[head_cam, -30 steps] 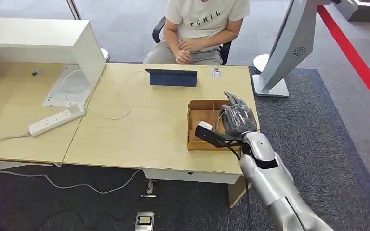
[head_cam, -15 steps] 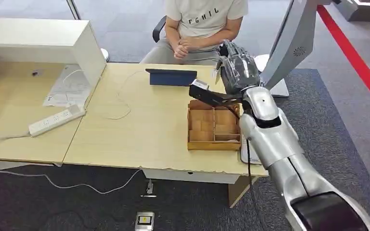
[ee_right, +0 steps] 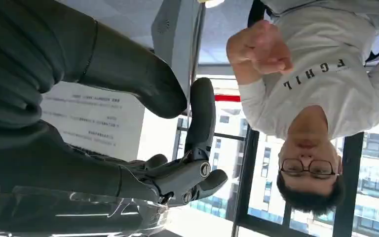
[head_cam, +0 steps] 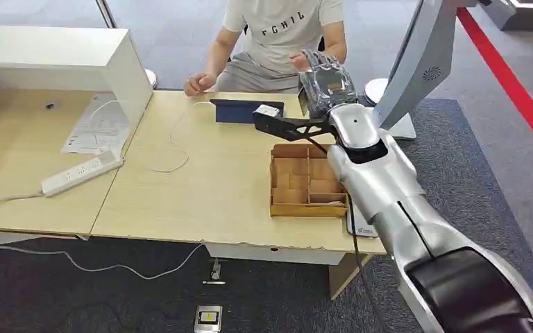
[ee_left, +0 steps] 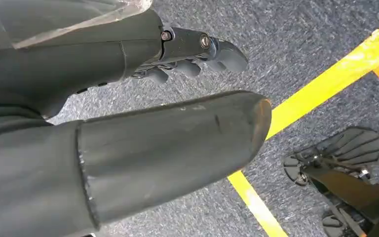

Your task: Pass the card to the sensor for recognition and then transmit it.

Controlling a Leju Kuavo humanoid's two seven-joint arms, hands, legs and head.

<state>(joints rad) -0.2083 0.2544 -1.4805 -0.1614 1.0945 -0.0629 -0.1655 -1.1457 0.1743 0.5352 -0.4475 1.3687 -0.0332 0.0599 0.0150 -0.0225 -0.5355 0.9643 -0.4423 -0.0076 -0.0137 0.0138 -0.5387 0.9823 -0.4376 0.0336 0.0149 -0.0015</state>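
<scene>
We see the robot's silver right arm lifted over the far right part of the pale wooden table (head_cam: 201, 194). Its grey right hand (head_cam: 326, 80) is held up past the far edge, just in front of the seated person in a white T-shirt (head_cam: 281, 31). In the right wrist view the tip of the thick thumb meets the tip of the index finger. One finger is stretched out and the others are lightly bent, and we see a thin card edge-on between the thumb and index fingertip. The person's raised hand (head_cam: 298, 61) is loosely closed, near the robot's fingers but apart from them. The person's other hand (head_cam: 198, 84) rests at the table's far edge.

We can make out the card in the right hand. A flat white rectangular piece (head_cam: 363, 226) lies at the front right corner of the table, partly under the arm.

The left hand (ee_left: 143, 54) hangs over grey carpet with a yellow stripe, fingers gently curled away from the thumb and holding nothing.

A brown wooden compartment tray (head_cam: 309, 184) sits near the right edge. A dark blue tablet (head_cam: 239, 111) stands propped near the far edge. A white power strip (head_cam: 80, 173) lies toward the left edge.
</scene>
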